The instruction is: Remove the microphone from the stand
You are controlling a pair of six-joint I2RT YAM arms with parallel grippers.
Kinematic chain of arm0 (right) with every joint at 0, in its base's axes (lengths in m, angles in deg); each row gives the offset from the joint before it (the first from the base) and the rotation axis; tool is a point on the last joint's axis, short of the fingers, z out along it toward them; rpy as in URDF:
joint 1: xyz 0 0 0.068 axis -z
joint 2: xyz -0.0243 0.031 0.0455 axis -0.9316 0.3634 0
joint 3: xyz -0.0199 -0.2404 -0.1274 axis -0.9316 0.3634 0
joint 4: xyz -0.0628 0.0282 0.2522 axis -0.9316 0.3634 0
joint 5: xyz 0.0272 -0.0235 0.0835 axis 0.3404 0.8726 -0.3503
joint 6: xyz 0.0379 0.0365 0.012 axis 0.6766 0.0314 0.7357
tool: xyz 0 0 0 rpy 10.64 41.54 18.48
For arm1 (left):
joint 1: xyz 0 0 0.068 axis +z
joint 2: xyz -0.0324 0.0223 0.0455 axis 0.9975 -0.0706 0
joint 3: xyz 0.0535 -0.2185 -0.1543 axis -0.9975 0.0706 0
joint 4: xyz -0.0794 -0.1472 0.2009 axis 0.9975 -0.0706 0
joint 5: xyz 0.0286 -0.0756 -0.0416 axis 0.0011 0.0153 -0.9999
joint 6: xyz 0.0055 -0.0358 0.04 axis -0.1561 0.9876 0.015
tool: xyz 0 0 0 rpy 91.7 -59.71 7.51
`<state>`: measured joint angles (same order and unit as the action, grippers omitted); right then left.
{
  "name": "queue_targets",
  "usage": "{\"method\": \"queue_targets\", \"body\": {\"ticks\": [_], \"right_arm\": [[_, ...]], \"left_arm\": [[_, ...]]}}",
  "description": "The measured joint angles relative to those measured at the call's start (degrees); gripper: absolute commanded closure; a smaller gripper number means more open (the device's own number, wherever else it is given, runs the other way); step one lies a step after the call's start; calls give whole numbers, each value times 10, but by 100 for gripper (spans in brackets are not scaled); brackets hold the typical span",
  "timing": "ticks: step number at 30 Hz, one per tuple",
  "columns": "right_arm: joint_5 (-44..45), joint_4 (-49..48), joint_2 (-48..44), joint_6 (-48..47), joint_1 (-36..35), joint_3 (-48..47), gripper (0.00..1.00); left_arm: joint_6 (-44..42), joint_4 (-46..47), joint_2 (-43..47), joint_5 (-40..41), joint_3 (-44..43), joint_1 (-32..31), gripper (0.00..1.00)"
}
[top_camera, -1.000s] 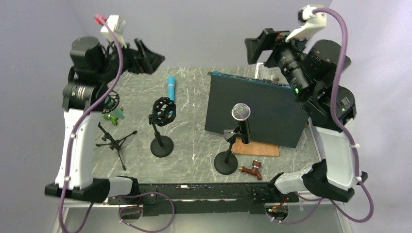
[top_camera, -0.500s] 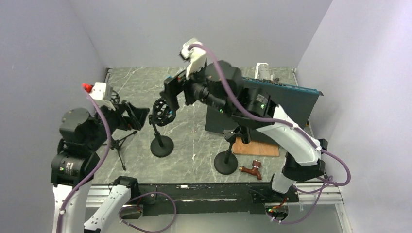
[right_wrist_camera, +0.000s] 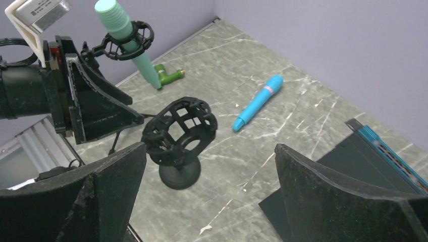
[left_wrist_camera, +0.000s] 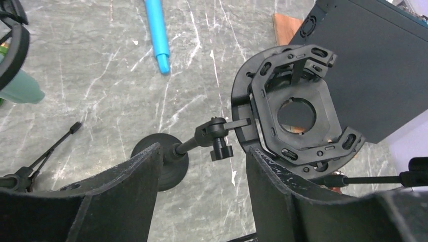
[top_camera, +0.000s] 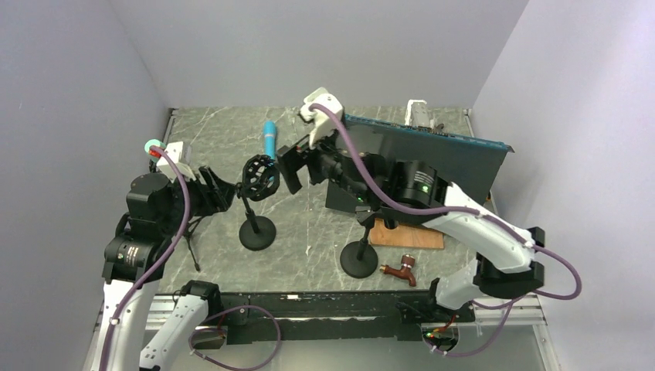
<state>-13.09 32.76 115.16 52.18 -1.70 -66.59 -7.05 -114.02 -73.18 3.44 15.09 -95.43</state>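
Note:
The silver-headed microphone is hidden behind my right arm; its stand's round base (top_camera: 359, 259), pole and clip show. An empty black shock-mount stand (top_camera: 259, 179) stands left of centre, also in the left wrist view (left_wrist_camera: 298, 111) and the right wrist view (right_wrist_camera: 179, 128). A blue microphone (top_camera: 269, 139) lies on the table behind it. A green microphone (right_wrist_camera: 126, 35) sits in a shock mount at far left. My left gripper (top_camera: 224, 189) is partly open and empty, just left of the empty mount. My right gripper (top_camera: 290, 166) is open and empty, just right of it.
A large black box (top_camera: 448, 158) stands at the right, with a wooden board (top_camera: 405, 236) and a brown tap (top_camera: 400, 270) in front of it. A small black tripod (top_camera: 189, 228) stands at the left, under my left arm. A green fitting (right_wrist_camera: 169, 75) lies by the wall.
Both arms have swung from the back corners to either side of the empty shock mount. The right arm now covers the silver-headed microphone. The right gripper stays open; the left is closing.

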Motion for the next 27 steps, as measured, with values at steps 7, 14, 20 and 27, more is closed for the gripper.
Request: {"method": "queue_targets", "body": {"ticks": [7,14,20,27], "right_arm": [[36,-61,-88,-21,0,64,0],[55,-101,-118,-42,0,88,0],[59,-111,-117,-53,0,97,0],[59,-120,-117,-56,0,101,0]], "left_arm": [[3,18,-18,15,0,0,45],[3,40,-45,14,9,0,47],[5,50,-44,13,27,0,52],[15,83,-28,13,54,0,55]]}}
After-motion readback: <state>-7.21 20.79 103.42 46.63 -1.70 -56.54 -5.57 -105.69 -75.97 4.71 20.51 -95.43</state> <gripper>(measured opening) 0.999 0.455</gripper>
